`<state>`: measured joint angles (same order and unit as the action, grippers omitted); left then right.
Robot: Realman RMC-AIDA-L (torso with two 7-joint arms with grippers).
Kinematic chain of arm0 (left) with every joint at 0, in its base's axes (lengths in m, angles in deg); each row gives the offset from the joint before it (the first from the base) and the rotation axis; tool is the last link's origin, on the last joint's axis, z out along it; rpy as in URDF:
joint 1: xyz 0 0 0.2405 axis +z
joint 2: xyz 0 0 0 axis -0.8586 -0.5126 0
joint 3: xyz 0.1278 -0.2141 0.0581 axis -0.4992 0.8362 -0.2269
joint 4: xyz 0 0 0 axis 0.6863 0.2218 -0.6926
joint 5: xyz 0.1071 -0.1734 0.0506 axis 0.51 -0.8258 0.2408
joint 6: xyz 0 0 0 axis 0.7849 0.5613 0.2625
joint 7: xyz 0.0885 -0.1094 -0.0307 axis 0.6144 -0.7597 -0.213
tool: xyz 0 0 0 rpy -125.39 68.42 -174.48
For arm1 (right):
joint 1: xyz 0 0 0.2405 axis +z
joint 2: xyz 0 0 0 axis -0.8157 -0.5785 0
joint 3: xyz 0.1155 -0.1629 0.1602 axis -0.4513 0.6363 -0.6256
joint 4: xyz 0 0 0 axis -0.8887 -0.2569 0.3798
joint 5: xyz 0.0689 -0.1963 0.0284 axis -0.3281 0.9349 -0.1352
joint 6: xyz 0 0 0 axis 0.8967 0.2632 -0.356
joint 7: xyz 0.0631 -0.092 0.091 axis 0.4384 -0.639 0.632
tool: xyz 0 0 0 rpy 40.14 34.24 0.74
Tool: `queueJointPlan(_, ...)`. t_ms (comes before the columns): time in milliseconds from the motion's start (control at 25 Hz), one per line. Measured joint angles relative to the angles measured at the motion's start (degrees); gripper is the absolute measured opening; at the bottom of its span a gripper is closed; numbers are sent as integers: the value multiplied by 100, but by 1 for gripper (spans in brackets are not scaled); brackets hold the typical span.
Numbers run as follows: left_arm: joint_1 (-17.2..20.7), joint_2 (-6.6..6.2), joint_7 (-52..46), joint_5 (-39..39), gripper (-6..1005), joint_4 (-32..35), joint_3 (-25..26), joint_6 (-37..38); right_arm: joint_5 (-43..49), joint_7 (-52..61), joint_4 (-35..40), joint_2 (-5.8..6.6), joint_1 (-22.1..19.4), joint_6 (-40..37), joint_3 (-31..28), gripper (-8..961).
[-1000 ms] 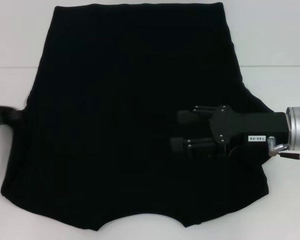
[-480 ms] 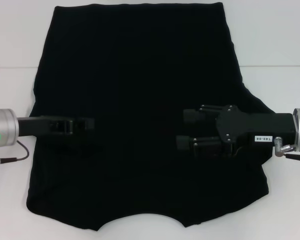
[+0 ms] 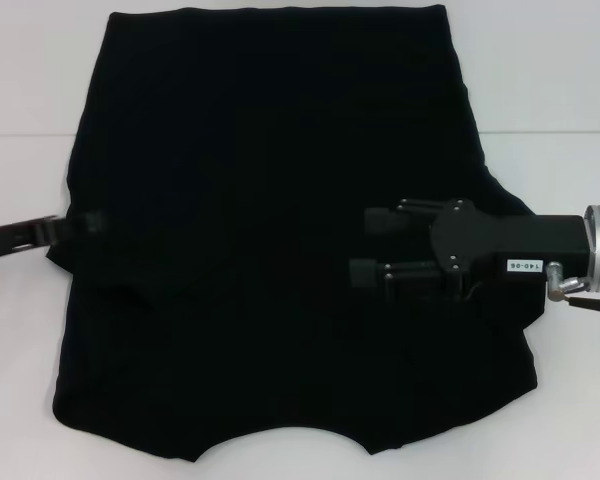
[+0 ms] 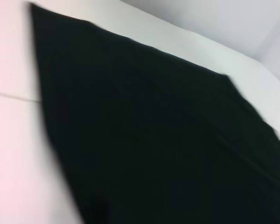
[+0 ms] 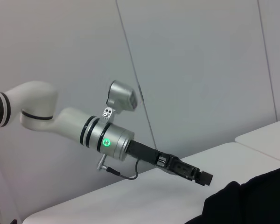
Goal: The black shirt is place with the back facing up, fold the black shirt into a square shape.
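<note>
From the head camera, the black shirt (image 3: pixel 270 230) lies spread flat on the white tabletop (image 3: pixel 550 90), the right claw (image 3: pixel 372 245) hovers over its right half with fingers apart, and the left claw (image 3: pixel 88 222) sits at the shirt's left edge, too blurred to tell whether it is apart or together. The left wrist camera shows only the shirt (image 4: pixel 154 140) stretched over the tabletop (image 4: pixel 14 140). In the right wrist camera the left claw (image 5: pixel 203 178) hangs just above the tabletop (image 5: pixel 144 196) beside a corner of the shirt (image 5: pixel 252 200).

The black shirt (image 3: pixel 270 240) lies spread on the table (image 3: pixel 550 90); right gripper (image 3: pixel 365 245) over its right part, left gripper (image 3: pixel 92 222) seemingly at its left edge.
</note>
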<state>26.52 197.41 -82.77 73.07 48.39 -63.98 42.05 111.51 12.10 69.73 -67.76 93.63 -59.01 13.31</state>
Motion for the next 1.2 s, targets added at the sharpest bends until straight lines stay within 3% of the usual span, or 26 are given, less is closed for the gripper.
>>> queueJointPlan(160, 34, -2, -277, 38, 586, -162, 15, -511, 0, 33, 4, -9, 42, 30, 0, 866)
queueJointPlan(360, -25, -3, -271, 84, 824, -437, -103, -959, 1, 75, 4, -20, 70, 36, 0, 866)
queueJointPlan(600, -33, 21, -241, 88, 958, -545, -309, -1393, 1, 128, 3, -22, 77, 43, -7, 866)
queueJointPlan(1200, -66, 28, -212, 176, 944, -730, -485, -1575, 1, 132, 1, -20, 65, 43, -8, 867)
